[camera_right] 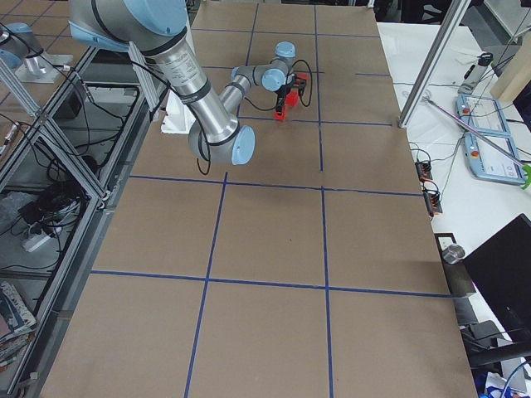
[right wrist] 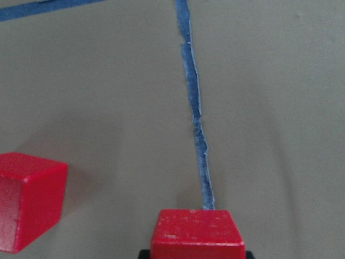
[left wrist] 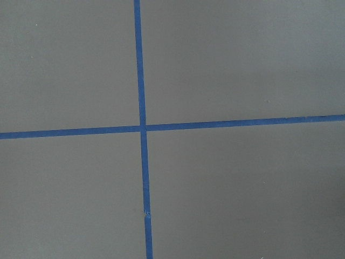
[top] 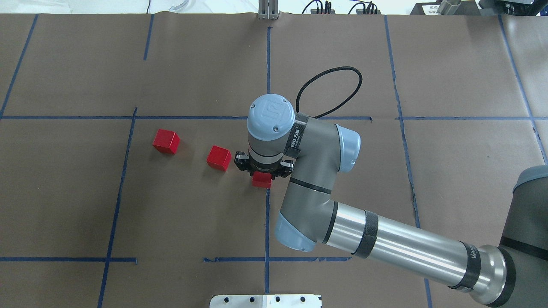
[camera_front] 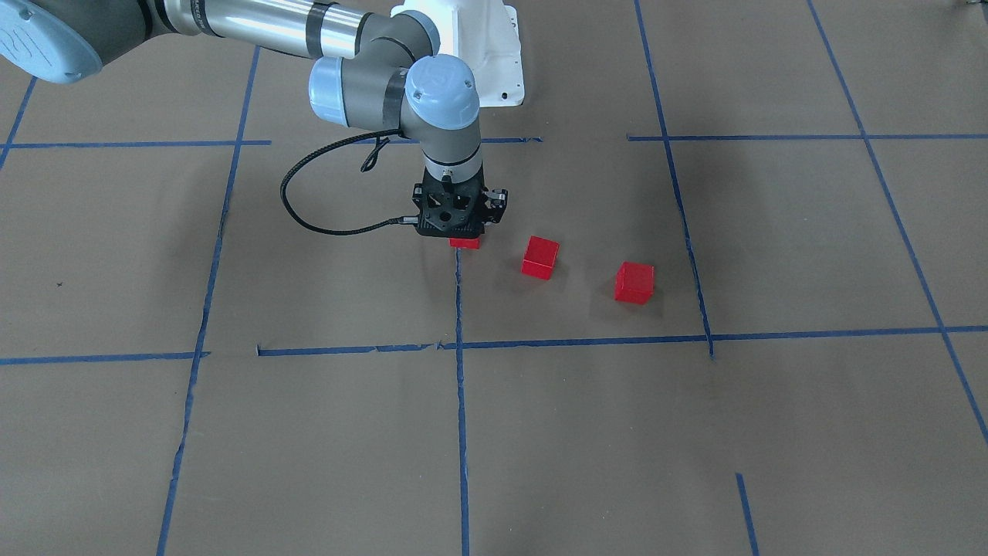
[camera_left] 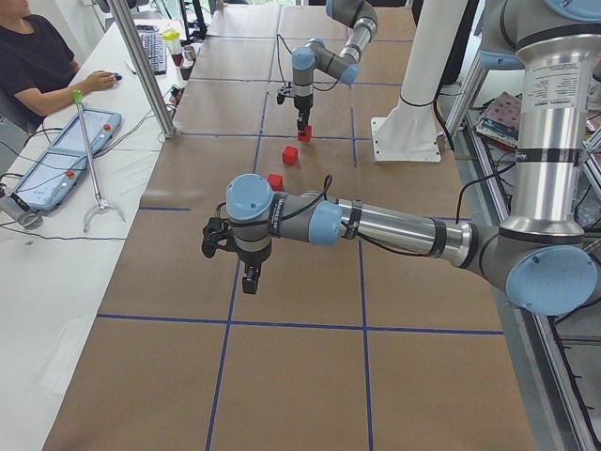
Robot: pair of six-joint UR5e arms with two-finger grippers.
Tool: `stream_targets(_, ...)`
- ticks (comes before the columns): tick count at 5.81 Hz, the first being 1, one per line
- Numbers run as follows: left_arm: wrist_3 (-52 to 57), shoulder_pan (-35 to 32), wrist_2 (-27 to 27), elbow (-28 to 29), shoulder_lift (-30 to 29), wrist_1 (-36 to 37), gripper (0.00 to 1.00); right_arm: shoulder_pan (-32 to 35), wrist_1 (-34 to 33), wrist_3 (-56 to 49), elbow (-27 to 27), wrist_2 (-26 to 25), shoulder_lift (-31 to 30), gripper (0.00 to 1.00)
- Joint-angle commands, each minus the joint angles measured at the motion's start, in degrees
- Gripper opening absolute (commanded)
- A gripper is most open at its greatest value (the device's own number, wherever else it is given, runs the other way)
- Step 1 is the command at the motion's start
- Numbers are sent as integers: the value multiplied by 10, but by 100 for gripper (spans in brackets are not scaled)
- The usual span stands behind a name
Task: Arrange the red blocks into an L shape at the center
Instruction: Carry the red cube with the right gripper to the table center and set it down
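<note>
Right pincer [camera_front: 463, 236] clamped on one red block [camera_front: 465, 242] at the center tape line [camera_front: 460, 309].
Second block [camera_front: 540, 257] and third block [camera_front: 634, 282] sit apart on the table [camera_front: 309, 448]; left pincer [camera_left: 250, 278] state: can't tell.

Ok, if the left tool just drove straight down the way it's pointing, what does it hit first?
Just the paper. The left tool points down near a tape crossing, and nothing shows in between. How high it hangs is unclear.
</note>
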Motion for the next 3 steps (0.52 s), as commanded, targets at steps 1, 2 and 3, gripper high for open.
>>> stream_targets(1, -1, 0, 0, -3, 2, 0, 100, 0, -1, -3, 0, 1, -5, 2)
stream_targets(2, -1, 0, 0, -3, 2, 0, 100, -1, -1, -3, 2, 1, -5, 3)
stream_targets(3, -1, 0, 0, -4, 2, 0, 100, -1, -1, -5, 3, 1, -6, 38)
